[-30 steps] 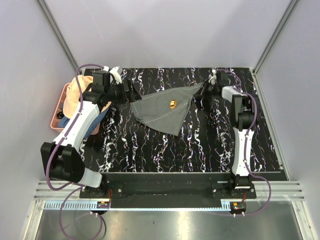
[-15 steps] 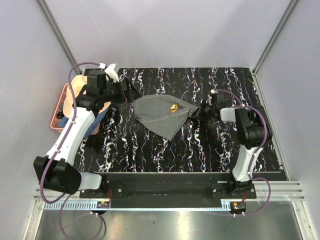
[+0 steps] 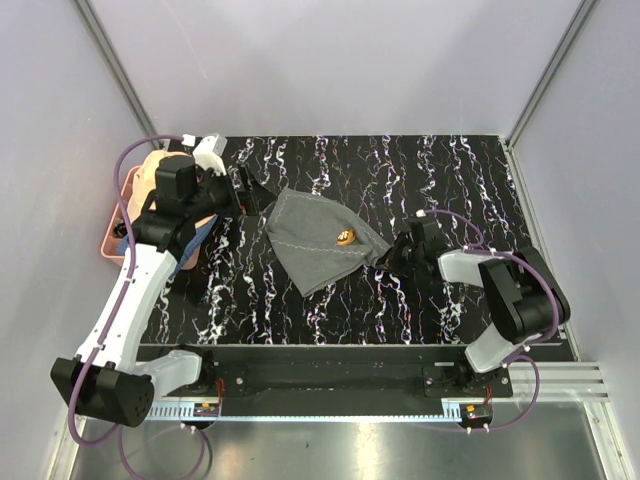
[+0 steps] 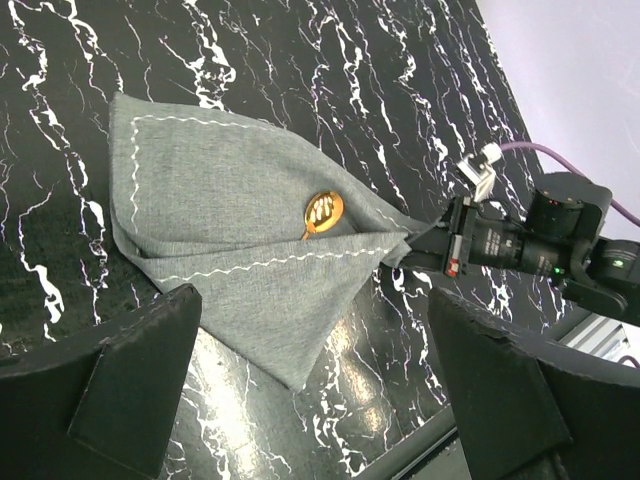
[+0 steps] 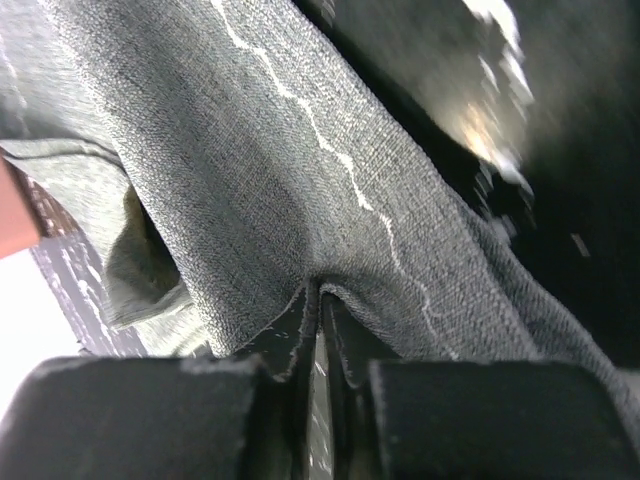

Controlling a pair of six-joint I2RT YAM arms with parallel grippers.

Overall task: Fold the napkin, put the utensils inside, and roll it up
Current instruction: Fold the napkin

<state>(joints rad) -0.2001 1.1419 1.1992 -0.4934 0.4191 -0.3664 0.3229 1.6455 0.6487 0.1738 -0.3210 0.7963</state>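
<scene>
Pale grey walls enclose a black, white-veined surface, at whose near edge the left arm and the right arm are bolted. By far the largest loose item, the grey napkin, is seen lying left of centre on the surface. It is folded into a rough wedge with wavy white stitching along its edges, and one pointed corner is drawn out toward the right. At the far left edge a pink tray is partly hidden by the left arm, with a peach-coloured hat and a strip of blue cloth showing around it. The left end effector is held just beside the napkin's far-left corner, its fingers spread wide and nothing gripped between them. The right end effector is pressed together on the drawn-out corner, the cloth being pinched between its pads. A small gold spoon is lodged in the napkin's middle, its bowl exposed and its handle tucked under a folded flap.
</scene>
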